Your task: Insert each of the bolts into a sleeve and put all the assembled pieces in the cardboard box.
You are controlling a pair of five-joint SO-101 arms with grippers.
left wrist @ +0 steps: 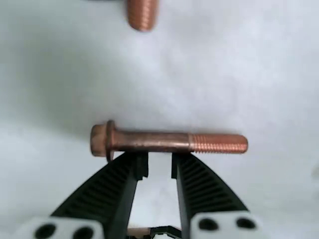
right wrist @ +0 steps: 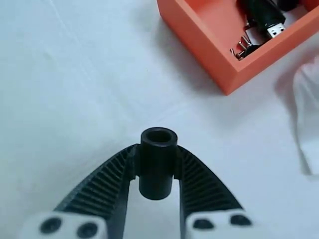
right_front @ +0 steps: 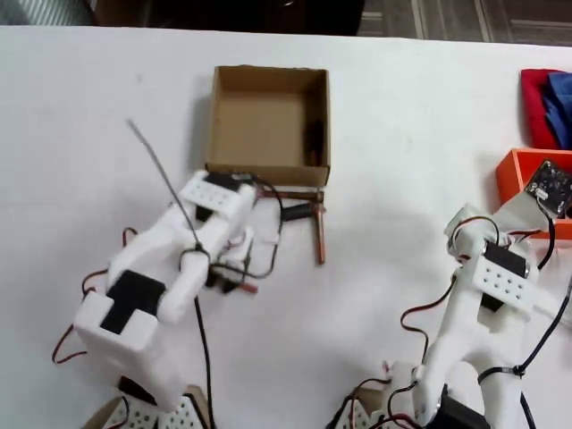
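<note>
Clamped upright in my right claw point(right wrist: 158, 167) is a black sleeve point(right wrist: 158, 149) with an empty bore, held over the counter point(right wrist: 75, 74) near the orange tray point(right wrist: 197, 45) on the right. My left claw point(left wrist: 159, 162) is released, jaws slightly apart with nothing between them. Its tips rest against a copper bolt point(left wrist: 167, 142) lying flat on the counter, and a second bolt point(left wrist: 142, 15) lies just beyond. Something dark sits by the right wall of the cardboard box point(right_front: 268, 170), but I cannot identify it, so I judge most of the job remains.
</note>
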